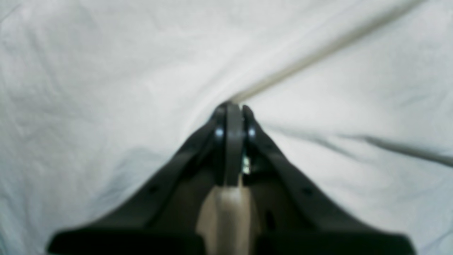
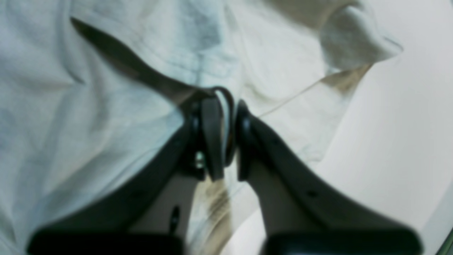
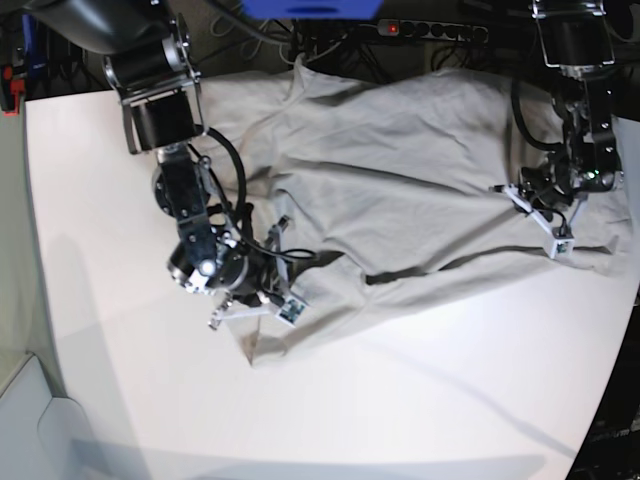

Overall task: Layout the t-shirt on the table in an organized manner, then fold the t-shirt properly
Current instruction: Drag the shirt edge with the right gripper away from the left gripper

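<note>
Laying-out step: both end effectors, left and right, pinch the t-shirt; next, pulling apart should flatten it on the bench.

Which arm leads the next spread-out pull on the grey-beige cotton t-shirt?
Probably right. The right gripper is shut on the grey-beige cotton t-shirt at its crumpled near edge, with bare white table beyond to draw it flat. The left gripper pinches the opposite side and can anchor.
</note>
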`<action>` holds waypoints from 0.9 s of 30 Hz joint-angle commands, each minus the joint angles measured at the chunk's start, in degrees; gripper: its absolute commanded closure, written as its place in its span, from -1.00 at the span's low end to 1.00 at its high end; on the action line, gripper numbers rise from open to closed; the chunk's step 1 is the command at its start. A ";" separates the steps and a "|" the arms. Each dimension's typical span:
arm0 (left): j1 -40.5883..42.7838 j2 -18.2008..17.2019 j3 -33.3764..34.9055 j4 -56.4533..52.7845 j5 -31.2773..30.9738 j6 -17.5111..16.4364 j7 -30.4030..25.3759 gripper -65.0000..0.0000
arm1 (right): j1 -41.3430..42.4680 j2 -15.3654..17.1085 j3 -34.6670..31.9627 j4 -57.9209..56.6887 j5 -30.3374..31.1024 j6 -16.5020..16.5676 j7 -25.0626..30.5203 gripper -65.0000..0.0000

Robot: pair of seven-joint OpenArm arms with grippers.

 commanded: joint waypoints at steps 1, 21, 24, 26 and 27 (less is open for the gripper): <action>-0.75 -0.78 -0.22 0.57 0.07 0.35 -0.10 1.00 | 1.84 -0.07 0.11 0.78 0.51 -0.03 1.28 1.00; -0.75 -0.78 -0.22 0.57 0.07 0.35 -0.01 1.00 | 22.50 -3.41 -0.25 -8.53 0.69 -0.03 5.24 1.00; -0.75 -0.78 -0.22 0.66 0.07 0.35 0.17 1.00 | 25.57 -4.73 -0.33 -12.05 0.60 -0.03 8.31 1.00; -0.75 -0.78 -0.13 0.66 0.07 0.35 0.17 1.00 | 26.89 -5.17 -0.33 -13.81 0.60 -0.03 10.25 1.00; -0.75 -0.78 -0.13 0.66 0.07 0.35 -0.01 1.00 | 27.33 -5.96 -0.60 -14.78 0.60 -0.03 11.30 1.00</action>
